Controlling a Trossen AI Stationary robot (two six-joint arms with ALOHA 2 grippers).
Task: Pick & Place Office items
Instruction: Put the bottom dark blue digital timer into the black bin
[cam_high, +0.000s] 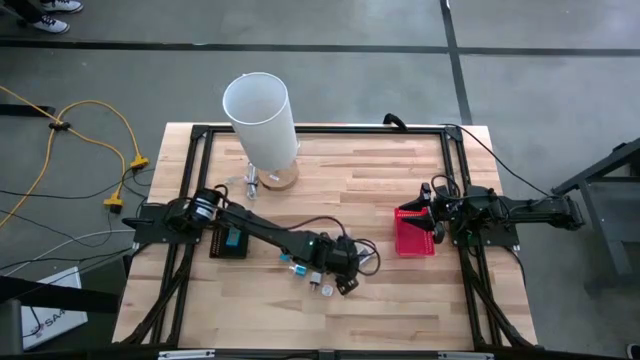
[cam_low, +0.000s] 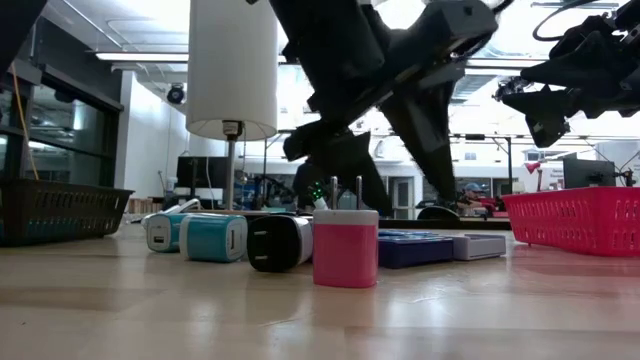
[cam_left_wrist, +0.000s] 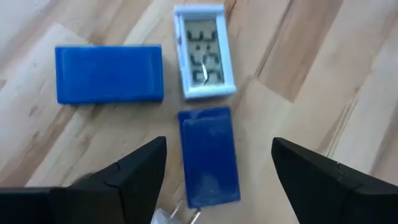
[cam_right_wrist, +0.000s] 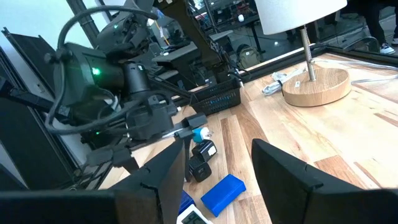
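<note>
Pink plug adapter (cam_low: 345, 248) nearest, seen only low.
Left gripper (cam_left_wrist: 217, 180) open above blue block (cam_left_wrist: 209, 155); right gripper part open, empty.

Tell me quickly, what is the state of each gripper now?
Left gripper: jaws open, holding nothing, above a blue adapter.
Right gripper: jaws apart, holding nothing, above the red basket.
</note>
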